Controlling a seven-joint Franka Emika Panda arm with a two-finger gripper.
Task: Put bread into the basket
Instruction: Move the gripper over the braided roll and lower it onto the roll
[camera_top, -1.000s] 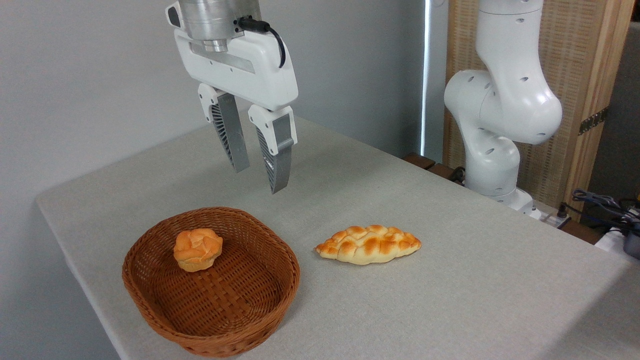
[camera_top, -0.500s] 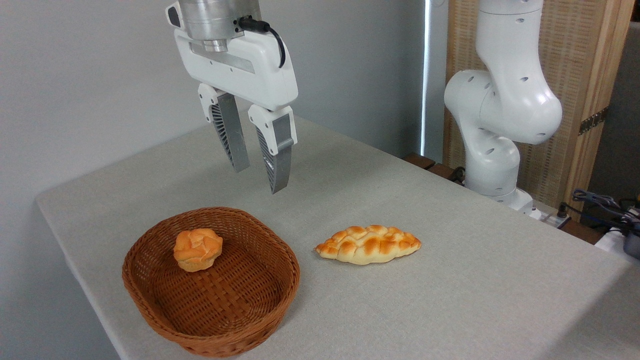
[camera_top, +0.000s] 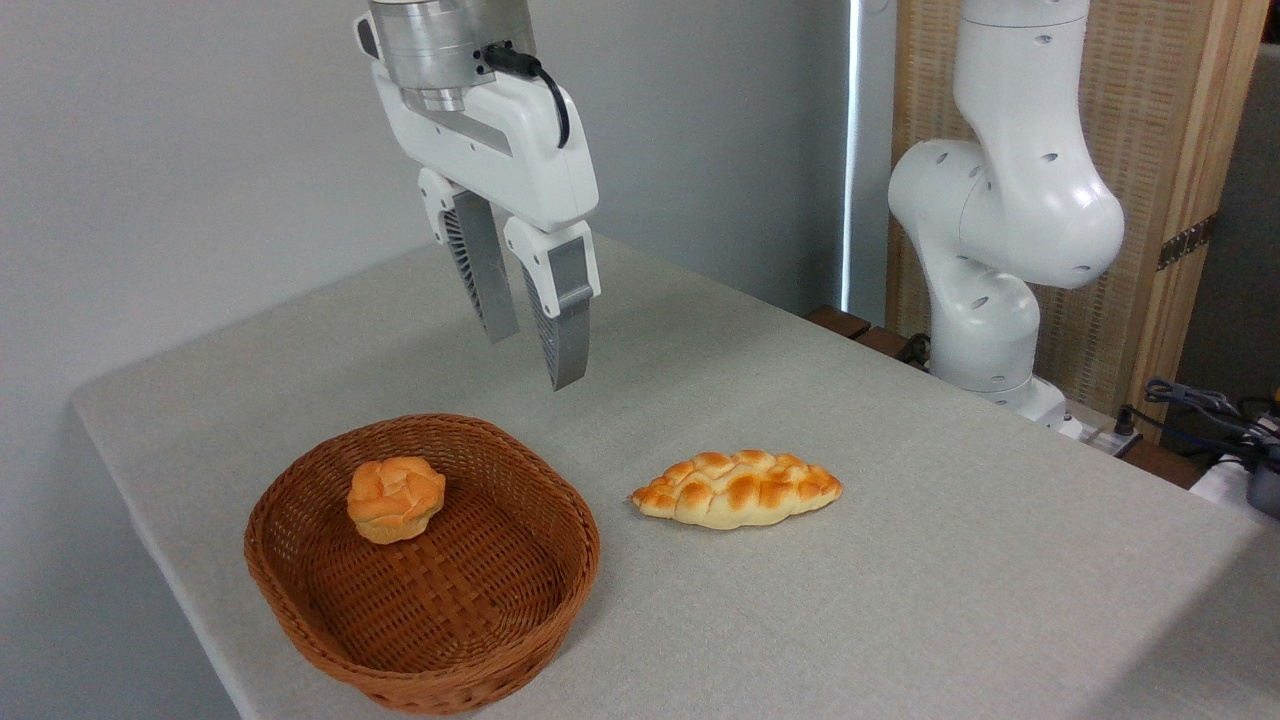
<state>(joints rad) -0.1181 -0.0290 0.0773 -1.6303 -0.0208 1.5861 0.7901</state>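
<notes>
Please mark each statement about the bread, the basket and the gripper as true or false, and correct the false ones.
1. The braided bread lies on the table, outside the basket. True.
2. The basket is empty. False: a small round bun sits inside it.
3. The gripper holds the braided bread. False: it hangs in the air above the table with nothing between its fingers.
4. The braided bread is to the right of the basket in the picture. True.
5. The gripper's fingers touch the basket rim. False: they are well above it and apart from it.
</notes>
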